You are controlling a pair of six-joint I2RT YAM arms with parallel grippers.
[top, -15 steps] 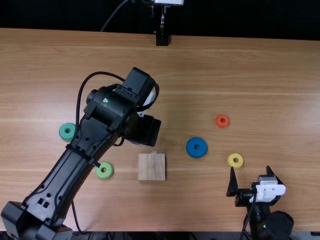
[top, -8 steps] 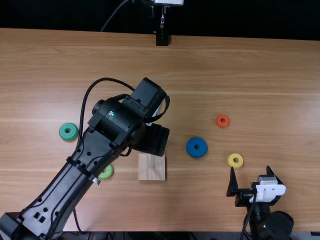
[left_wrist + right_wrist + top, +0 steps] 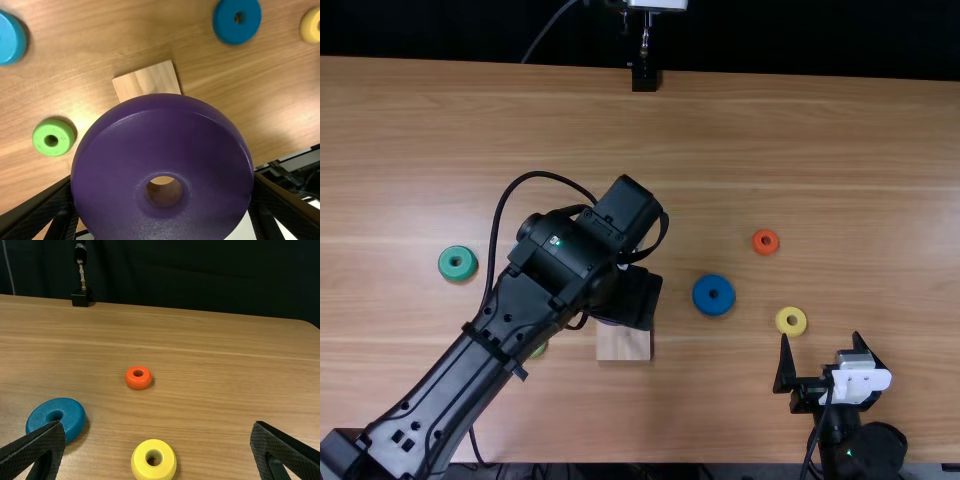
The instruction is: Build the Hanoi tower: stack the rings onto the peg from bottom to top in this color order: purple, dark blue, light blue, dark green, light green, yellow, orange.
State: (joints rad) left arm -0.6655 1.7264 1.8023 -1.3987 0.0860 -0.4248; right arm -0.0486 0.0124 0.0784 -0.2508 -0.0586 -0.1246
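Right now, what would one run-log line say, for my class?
left gripper: shut on purple ring, near wooden block | right gripper: open, empty | blue ring, yellow ring, orange ring: on table

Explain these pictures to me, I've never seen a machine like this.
The machine is a pair of black robot arms, left arm and right arm. One picture looks down from above the wooden table; the other two come from cameras on the arms' wrists.

The left gripper holds a purple ring over the table, near a wooden block. The right gripper is open and empty.

On the table lie a dark blue ring, light blue ring, dark green ring, light green ring, yellow ring and orange ring.
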